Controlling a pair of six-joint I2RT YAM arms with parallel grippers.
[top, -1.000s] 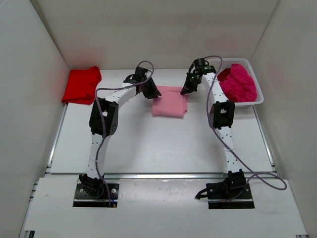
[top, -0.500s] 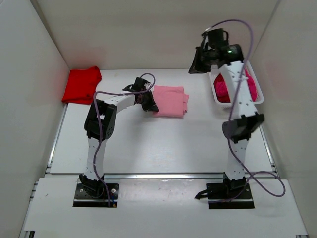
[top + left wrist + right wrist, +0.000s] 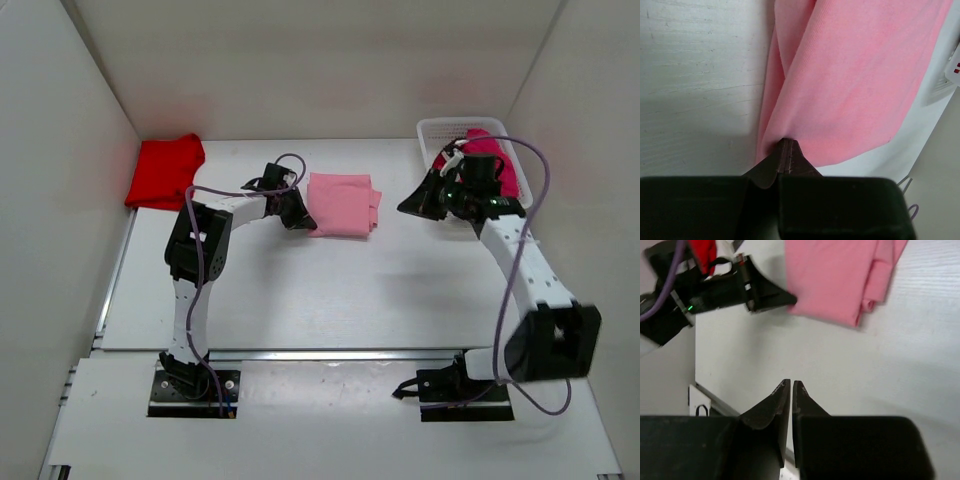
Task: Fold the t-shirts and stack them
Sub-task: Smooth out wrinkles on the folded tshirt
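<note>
Pink tee [image 3: 342,205] folded; stacking looks like the step in hand.
From above: left gripper [image 3: 297,212] at its left edge, red tee [image 3: 163,172] far left, magenta tees [image 3: 487,142] right, half hidden behind the right arm. Left wrist: jaws clamped on the hem, bite depth unclear; next, probably, a release. Right wrist: right gripper [image 3: 791,387] nearly closed, empty, just right of the pink tee.

Right end effector [image 3: 791,385] closed, empty, over table [image 3: 875,375]; left end effector [image 3: 786,299] touching pink t-shirt [image 3: 835,275]

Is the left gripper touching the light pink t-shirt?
Touching. The left wrist view shows the left gripper shut on an edge of the light pink t-shirt.
</note>
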